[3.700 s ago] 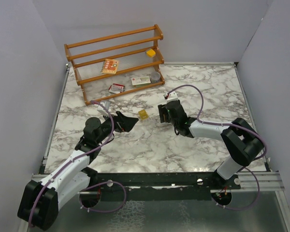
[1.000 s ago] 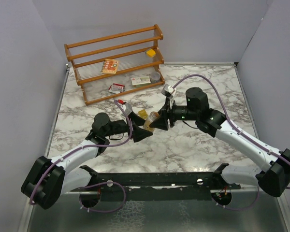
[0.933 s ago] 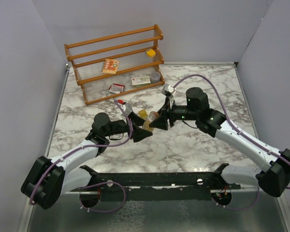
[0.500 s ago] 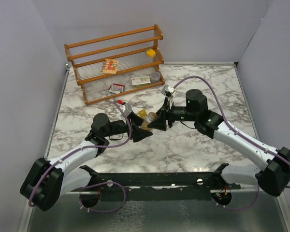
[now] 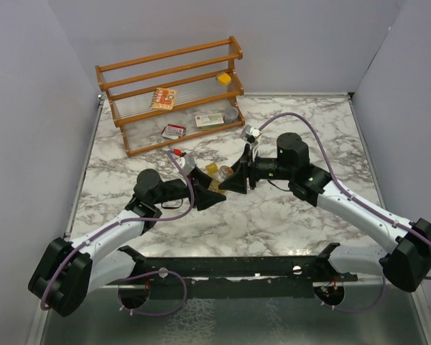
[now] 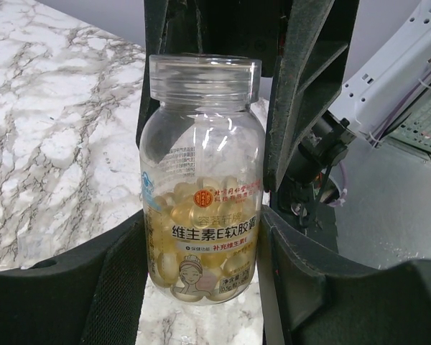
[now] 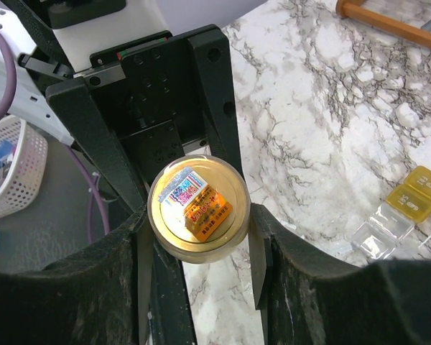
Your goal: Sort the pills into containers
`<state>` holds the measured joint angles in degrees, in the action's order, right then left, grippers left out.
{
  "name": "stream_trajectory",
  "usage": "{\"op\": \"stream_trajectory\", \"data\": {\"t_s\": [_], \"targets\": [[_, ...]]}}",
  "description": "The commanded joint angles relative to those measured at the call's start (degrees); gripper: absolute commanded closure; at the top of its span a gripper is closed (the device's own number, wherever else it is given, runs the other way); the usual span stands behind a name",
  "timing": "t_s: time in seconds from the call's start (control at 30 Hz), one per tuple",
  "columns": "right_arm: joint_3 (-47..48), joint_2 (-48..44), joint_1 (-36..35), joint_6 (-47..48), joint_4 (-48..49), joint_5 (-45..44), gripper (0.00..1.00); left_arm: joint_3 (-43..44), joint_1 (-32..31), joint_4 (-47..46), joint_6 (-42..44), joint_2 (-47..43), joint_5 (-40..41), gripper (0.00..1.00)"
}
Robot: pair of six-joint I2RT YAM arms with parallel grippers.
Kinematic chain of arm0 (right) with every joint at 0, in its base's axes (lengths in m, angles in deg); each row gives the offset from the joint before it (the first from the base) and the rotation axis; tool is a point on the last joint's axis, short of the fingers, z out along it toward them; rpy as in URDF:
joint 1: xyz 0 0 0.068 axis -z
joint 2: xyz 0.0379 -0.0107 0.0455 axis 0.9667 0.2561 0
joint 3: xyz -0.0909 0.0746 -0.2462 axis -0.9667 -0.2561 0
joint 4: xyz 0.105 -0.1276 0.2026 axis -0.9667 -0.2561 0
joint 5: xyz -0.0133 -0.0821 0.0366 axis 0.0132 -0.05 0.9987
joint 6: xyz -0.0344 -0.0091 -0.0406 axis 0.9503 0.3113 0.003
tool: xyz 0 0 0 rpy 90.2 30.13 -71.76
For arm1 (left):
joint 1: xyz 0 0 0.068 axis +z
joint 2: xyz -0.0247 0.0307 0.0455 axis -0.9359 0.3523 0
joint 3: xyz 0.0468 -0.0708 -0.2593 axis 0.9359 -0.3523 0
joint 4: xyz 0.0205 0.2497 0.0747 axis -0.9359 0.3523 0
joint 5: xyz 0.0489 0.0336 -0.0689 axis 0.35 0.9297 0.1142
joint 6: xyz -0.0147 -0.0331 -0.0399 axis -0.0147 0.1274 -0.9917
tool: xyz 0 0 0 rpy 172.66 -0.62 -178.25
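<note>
Two claws: the left claw (image 6: 202,223) is clenched on the body of the jar (image 6: 201,144), and the right claw (image 7: 197,215) is clenched on its lid end.
Jar: held in the air above the middle of the table (image 5: 309,129), with yellow capsules (image 6: 178,210) inside.
Writing: a Chinese label "维生素E软胶囊" over a drawn woman's face; an orange sticker with a square code on the lid.
Yellow box (image 5: 212,169): on the table, just behind the claws.
Rack (image 5: 129,70): wooden, far left, holding card packets (image 5: 163,98) and a grey tin (image 5: 232,113).
In the way: each claw fills much of the other's wrist view.
</note>
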<state>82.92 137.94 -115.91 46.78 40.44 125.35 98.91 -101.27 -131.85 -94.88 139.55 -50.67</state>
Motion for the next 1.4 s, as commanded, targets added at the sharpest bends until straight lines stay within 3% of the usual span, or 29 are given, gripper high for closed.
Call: {"op": "stream_trajectory", "data": {"t_s": [0.0, 0.13, 0.2, 0.37, 0.63, 0.73, 0.9, 0.97, 1.1, 1.17, 1.37], "targets": [[-1.0, 0.9, 0.1, -1.0, 3.9, 1.8, 0.99, 0.6, -0.7, -1.9, 0.3, -0.4, -0.2, 0.65], [-1.5, 1.2, 0.1, -1.2, 4.7, 2.0, 0.99, 0.6, -0.7, -1.8, 0.3, -0.5, 0.2, 0.88], [-1.5, 1.4, 0.1, -1.3, 4.8, 2.2, 0.99, 0.8, -0.7, -1.9, 0.0, -0.5, 0.3, 0.95], [-1.6, 1.4, 0.1, -1.1, 4.8, 2.3, 0.99, 0.7, -0.8, -1.8, 0.4, -0.6, 0.3, 1.00], [-1.4, 1.4, 0.1, -0.8, 3.3, 1.3, 0.97, 0.1, -0.8, -1.8, 0.9, -3.1, 1.7, 1.00], [-1.4, 1.3, 0.1, -0.7, 2.5, -0.1, 0.79, -0.4, -0.8, -1.8, 0.8, -4.1, 2.7, 1.00], [-1.3, 0.1, 0.1, 0.0, 2.3, -0.4, 0.63, -0.4, -0.8, -1.1, 0.4, -4.3, 4.2, 1.00], [-1.3, -0.2, 0.1, 0.2, 2.5, 0.0, 0.41, -0.1, -0.8, -1.0, 0.4, -3.8, 4.2, 1.00], [-1.1, 0.0, 0.1, 0.2, 3.1, 1.6, 0.31, 0.6, -0.8, -1.1, 0.6, -2.8, 3.4, 1.00], [-1.1, 0.2, 0.1, 0.2, 3.3, 1.7, 0.11, 0.7, -0.8, -1.0, 0.7, -2.6, 3.1, 1.00], [-1.2, -1.2, 0.1, 0.6, 3.7, 1.7, 0.09, 0.3, -0.8, -1.0, 0.9, -3.5, 3.9, 1.00]]}}
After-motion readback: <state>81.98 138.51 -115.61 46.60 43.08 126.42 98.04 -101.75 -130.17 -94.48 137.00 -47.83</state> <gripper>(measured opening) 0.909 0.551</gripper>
